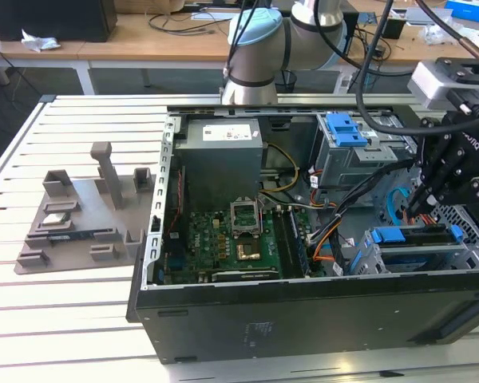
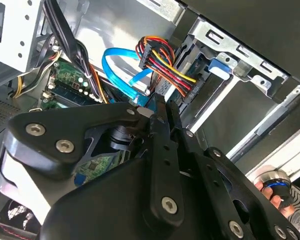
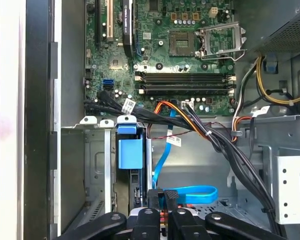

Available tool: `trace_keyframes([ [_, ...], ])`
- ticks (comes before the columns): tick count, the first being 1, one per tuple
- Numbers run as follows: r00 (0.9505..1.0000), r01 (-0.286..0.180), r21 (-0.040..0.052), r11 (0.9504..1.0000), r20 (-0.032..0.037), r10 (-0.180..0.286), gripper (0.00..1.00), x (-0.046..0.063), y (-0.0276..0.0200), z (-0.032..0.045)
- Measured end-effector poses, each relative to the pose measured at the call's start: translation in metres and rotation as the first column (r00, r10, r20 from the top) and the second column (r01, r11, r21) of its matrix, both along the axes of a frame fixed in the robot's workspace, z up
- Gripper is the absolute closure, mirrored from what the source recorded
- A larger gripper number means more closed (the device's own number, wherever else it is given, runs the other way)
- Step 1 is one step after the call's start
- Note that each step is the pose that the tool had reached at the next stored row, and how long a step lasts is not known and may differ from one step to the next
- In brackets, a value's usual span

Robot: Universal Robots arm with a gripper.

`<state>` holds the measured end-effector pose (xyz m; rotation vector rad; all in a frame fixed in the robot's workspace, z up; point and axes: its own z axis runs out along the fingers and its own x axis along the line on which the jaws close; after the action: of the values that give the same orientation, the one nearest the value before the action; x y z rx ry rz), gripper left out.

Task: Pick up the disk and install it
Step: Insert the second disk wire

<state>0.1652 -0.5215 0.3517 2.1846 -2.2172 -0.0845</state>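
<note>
The disk (image 1: 413,237), with its blue side rails, sits in the lower drive cage at the front corner of the open computer case (image 1: 303,311), on the exterior view's right. In the first wrist view its blue rail end (image 3: 130,152) stands edge-on in the cage slot. The same blue tab (image 2: 221,67) shows in the second wrist view. My gripper (image 1: 425,209) hangs just above the disk's rear end. Its fingers (image 3: 162,202) are pressed close together, with nothing clearly between them. Their tips (image 2: 159,107) lie beside the coloured power connector.
A blue data cable (image 3: 190,192) and a bundle of power wires (image 2: 165,65) run close to the fingers. The upper drive cage with a blue latch (image 1: 343,128) stands behind. The motherboard (image 1: 223,239) lies in the case's middle. A grey fixture (image 1: 80,215) rests on the slatted table at left.
</note>
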Motion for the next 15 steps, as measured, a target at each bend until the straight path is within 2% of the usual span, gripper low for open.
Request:
trace_keyframes([
  [3, 1.0000, 0.000, -0.0001, 1.0000, 0.0000, 0.000, 0.84, 0.000, -0.0023, -0.0021],
  [4, 1.0000, 0.000, 0.0000, 1.0000, 0.0000, 0.000, 0.84, -0.001, -0.0048, -0.0024],
  [10, 1.0000, 0.000, -0.0001, 1.0000, 0.0009, 0.000, 0.84, -0.001, -0.0112, -0.0004],
  [13, 1.0000, 0.000, -0.0003, 1.0000, 0.0009, 0.000, 0.84, -0.001, -0.0175, -0.0006],
  [15, 1.0000, 0.000, -0.0001, 1.0000, 0.0002, 0.000, 0.84, -0.001, -0.0196, -0.0012],
])
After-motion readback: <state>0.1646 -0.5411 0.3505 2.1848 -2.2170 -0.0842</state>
